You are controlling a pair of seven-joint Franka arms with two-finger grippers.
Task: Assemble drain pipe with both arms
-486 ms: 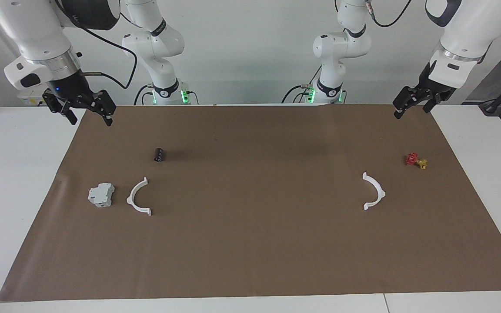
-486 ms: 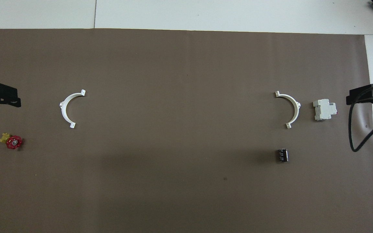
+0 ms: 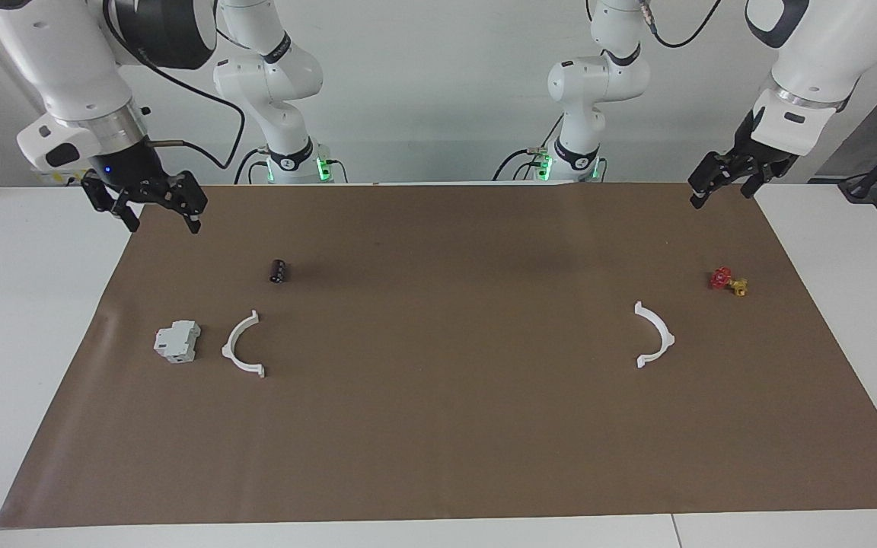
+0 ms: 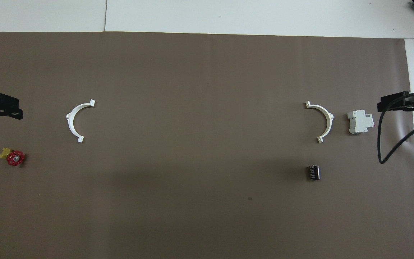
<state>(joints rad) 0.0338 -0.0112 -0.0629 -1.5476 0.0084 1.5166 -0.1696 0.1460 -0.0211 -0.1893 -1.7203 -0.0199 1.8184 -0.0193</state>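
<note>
The drain pipe lies as two separate white half-rings on the brown mat. One half-ring (image 3: pixel 243 346) (image 4: pixel 325 122) lies toward the right arm's end, beside a grey-white block. The other half-ring (image 3: pixel 655 335) (image 4: pixel 73 120) lies toward the left arm's end. My right gripper (image 3: pixel 163 222) (image 4: pixel 394 101) is open and empty, raised over the mat's edge at its own end. My left gripper (image 3: pixel 720 194) (image 4: pixel 2 109) is open and empty, raised over the mat's edge at its own end. Neither gripper touches a half-ring.
A grey-white boxy block (image 3: pixel 177 341) (image 4: pixel 360 122) stands beside the right-end half-ring. A small black cylinder (image 3: pixel 279 270) (image 4: pixel 313 172) lies nearer the robots than that half-ring. A red-and-yellow valve (image 3: pixel 728 281) (image 4: pixel 13 157) lies near the left-end half-ring. The brown mat (image 3: pixel 438 426) covers the table.
My right gripper has shifted slightly inward over the mat and a little lower. The left gripper and all the objects have not moved.
</note>
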